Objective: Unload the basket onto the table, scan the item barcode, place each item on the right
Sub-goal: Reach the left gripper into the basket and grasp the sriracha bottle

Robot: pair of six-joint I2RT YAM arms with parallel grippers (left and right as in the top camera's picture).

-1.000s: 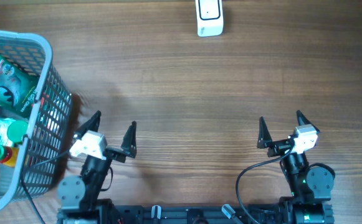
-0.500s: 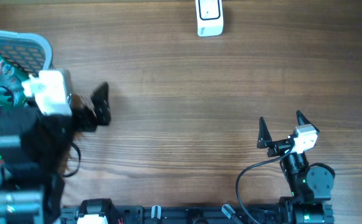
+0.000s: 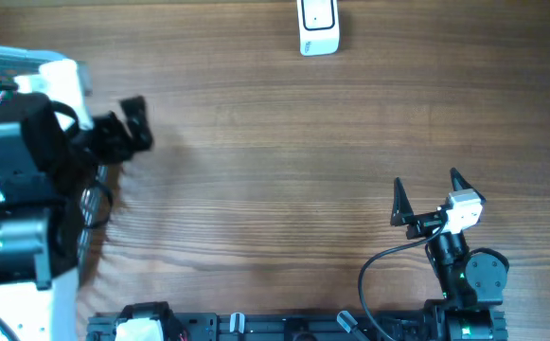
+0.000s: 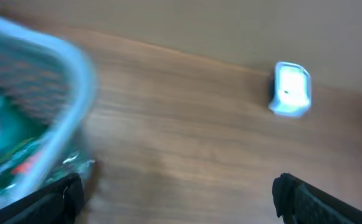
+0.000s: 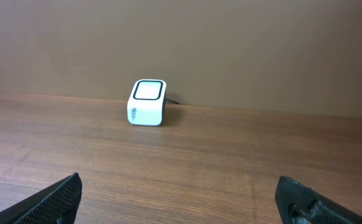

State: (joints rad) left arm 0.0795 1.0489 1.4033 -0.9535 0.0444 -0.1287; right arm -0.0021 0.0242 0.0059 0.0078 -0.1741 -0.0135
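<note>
I'm on the pick step: left gripper [image 4: 177, 202] at the basket [image 4: 75, 74], fingers wide and empty like the right gripper [image 3: 426, 182]; next I must grasp 1 item [image 4: 9, 149].

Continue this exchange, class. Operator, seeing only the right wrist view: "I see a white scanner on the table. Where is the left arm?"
Observer: The left gripper is at the rim of the basket, table's left side, jaws open and empty.
Operator: What's in the basket?
Observer: Blurred green packaging, seen from the left wrist.
Operator: And my arm?
Observer: Overhead, the right gripper sits by the robot's base, far from the scanner.
</note>
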